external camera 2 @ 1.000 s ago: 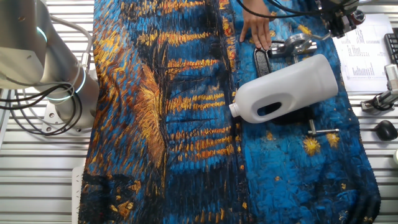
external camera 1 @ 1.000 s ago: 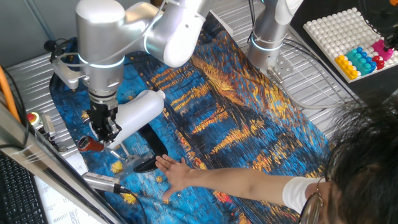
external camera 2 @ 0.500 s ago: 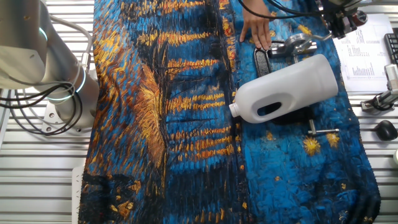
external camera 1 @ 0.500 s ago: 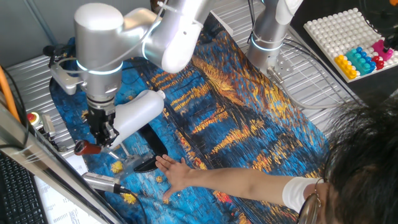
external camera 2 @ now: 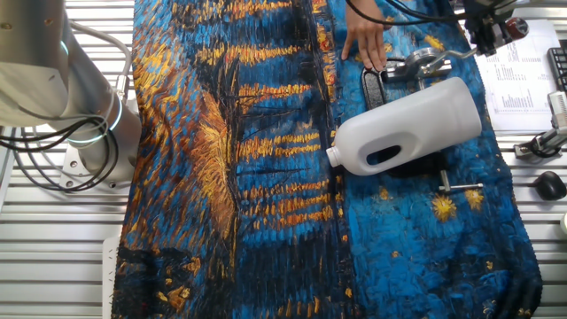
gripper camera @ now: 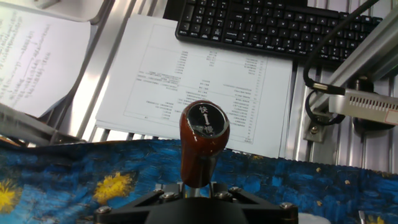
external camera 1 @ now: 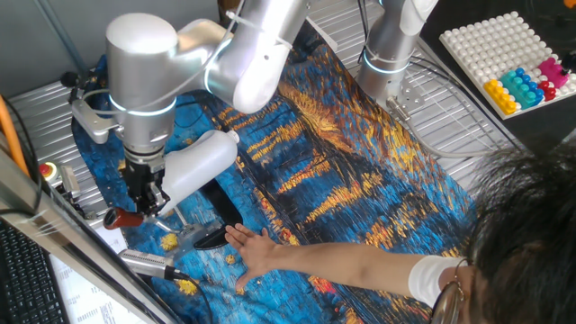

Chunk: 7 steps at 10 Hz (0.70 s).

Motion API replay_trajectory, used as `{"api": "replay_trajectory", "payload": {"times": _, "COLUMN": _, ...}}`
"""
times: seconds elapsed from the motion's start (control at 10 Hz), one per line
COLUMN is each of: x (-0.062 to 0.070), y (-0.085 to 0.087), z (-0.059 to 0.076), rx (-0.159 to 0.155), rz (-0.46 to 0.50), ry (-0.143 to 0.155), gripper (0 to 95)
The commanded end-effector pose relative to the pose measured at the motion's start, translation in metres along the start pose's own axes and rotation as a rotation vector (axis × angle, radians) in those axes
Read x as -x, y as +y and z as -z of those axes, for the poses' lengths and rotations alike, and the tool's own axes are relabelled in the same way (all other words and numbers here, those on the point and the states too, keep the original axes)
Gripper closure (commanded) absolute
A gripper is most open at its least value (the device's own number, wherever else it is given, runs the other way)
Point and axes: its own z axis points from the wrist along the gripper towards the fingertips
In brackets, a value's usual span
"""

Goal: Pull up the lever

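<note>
My lever (gripper camera: 204, 146) ends in a glossy dark-red knob with a black cap marked in white characters, centre of the hand view. Under it lies the cloth (external camera 1: 360, 171), deep blue with swirling yellow and orange strokes and black patches, filling the middle of both fixed views. The bottle (external camera 2: 407, 128) is plain white. My arm (external camera 1: 144, 81) is silver-grey with a pale cyan ring. Upper right in one fixed view, a white tray (external camera 1: 499, 45) holds yellow, teal, red and pink pieces. The keyboard (gripper camera: 273, 28) is black; the paper (gripper camera: 199, 81) is white with black print.
</note>
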Motion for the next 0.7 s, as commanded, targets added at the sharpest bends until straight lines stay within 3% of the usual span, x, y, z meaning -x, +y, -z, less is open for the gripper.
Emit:
{"api": "replay_trajectory", "payload": {"times": 0.1, "x": 0.0022, "y": 0.0016, "z": -0.0043, "rx": -0.008, "rz": -0.001, "ry": 0.0, "gripper": 76.0}}
{"api": "replay_trajectory", "payload": {"times": 0.6, "x": 0.0028, "y": 0.0007, "z": -0.0031, "rx": -0.008, "rz": 0.009, "ry": 0.013, "gripper": 76.0}}
{"api": "replay_trajectory", "payload": {"times": 0.7, "x": 0.0034, "y": 0.0008, "z": -0.0019, "rx": -0.007, "rz": 0.022, "ry": 0.019, "gripper": 57.0}}
